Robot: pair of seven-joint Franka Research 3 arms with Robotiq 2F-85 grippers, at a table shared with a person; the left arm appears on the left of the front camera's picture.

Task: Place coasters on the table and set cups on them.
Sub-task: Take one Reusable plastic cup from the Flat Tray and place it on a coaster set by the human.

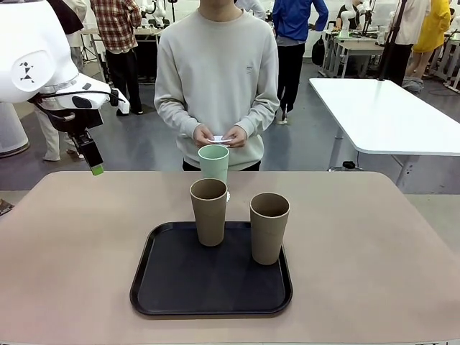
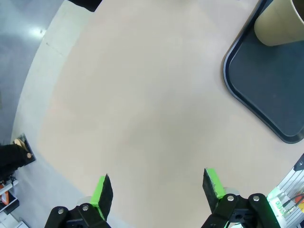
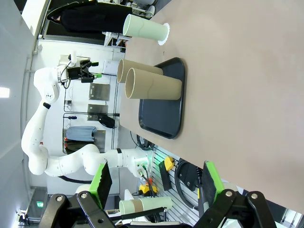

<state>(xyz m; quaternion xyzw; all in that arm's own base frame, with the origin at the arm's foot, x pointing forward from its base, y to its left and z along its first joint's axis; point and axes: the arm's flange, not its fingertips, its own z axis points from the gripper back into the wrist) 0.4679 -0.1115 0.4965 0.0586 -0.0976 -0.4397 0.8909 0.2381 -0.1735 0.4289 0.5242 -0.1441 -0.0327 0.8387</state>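
Coaster point(image 3: 162, 41) mostly under mint cup point(image 3: 145, 28)

This is a robotics lab in an open hall. A white robot arm point(image 1: 29, 65) stands at a beige table point(image 1: 374, 237), a glossy white table point(image 1: 388, 115) sits behind it on a smooth grey floor point(image 1: 151, 144), and people point(image 1: 115, 29) stand among more work desks point(image 1: 352, 44) at the far end. A coil of black cable point(image 3: 183, 179) lies near the arm's base.
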